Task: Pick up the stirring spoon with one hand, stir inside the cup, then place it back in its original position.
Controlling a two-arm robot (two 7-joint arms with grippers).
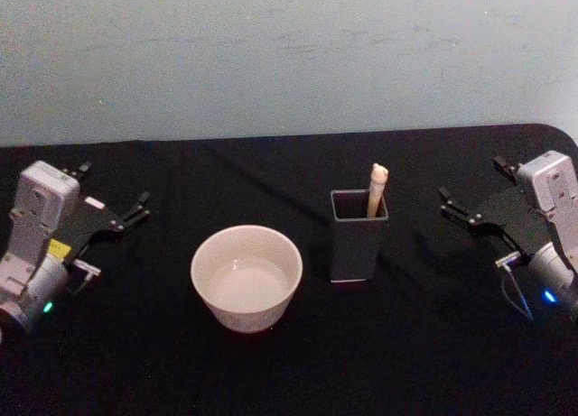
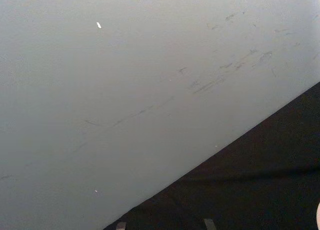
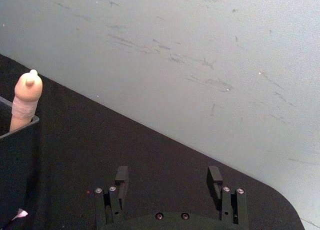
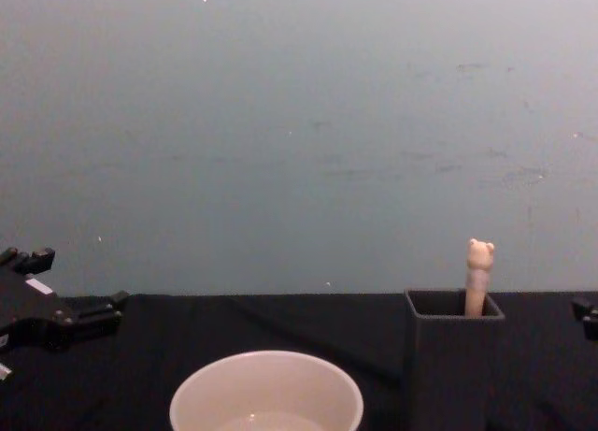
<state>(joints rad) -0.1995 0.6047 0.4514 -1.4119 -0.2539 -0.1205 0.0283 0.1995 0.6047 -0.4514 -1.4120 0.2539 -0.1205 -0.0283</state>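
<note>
The stirring spoon (image 1: 377, 189) stands upright in a dark grey square holder (image 1: 358, 237), only its beige bear-topped handle showing; its bowl is hidden inside. The cream-white cup (image 1: 246, 277) sits left of the holder on the black table. My right gripper (image 1: 471, 178) hovers open at the right, well clear of the holder. The right wrist view shows that gripper (image 3: 168, 177) with its fingers wide apart, and the spoon (image 3: 27, 94) off to one side. My left gripper (image 1: 115, 183) rests open at the far left, away from the cup. In the chest view the spoon (image 4: 478, 276) rises above the holder (image 4: 450, 361).
A black cloth covers the table (image 1: 289, 371), which ends at a pale grey-blue wall (image 1: 289, 55) behind. The table's right rear corner (image 1: 555, 132) is rounded. Open cloth lies between each gripper and the two vessels.
</note>
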